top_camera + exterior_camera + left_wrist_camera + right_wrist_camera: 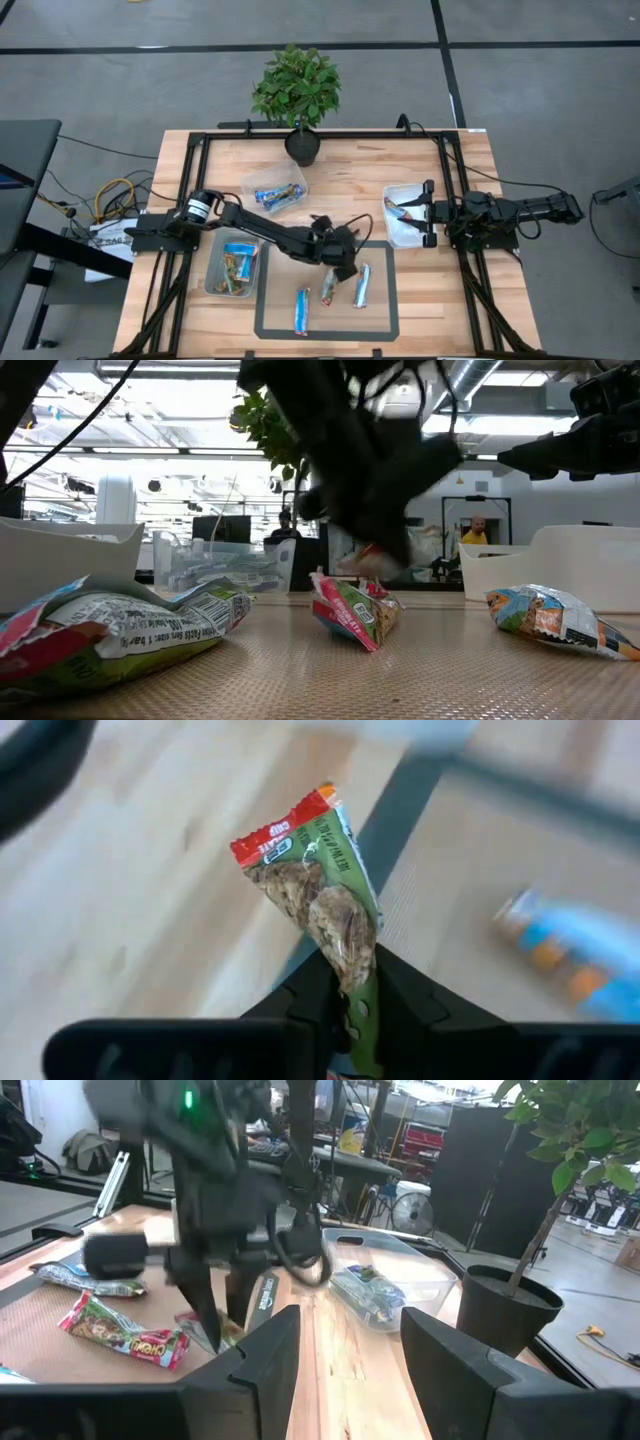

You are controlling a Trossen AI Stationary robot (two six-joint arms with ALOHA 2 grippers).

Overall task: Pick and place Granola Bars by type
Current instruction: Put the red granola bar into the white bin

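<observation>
Nearest us on the dark mat [375, 325] lie three granola bars: a blue one [301, 309], a red-and-green one [329, 290] and another blue one [362, 284]. Just behind them our left gripper [344, 268] pinches a green bar with a red end [318, 890], so we judge the pick made; next we must lift it and carry it to its matching bin. Our right gripper [345, 1370], fingers apart and empty, waits by the right bin [395, 232], which holds a red-white bar [403, 211]. Beyond, the left bin [213, 285] holds brownish and blue bars, the far bin [256, 181] blue ones.
</observation>
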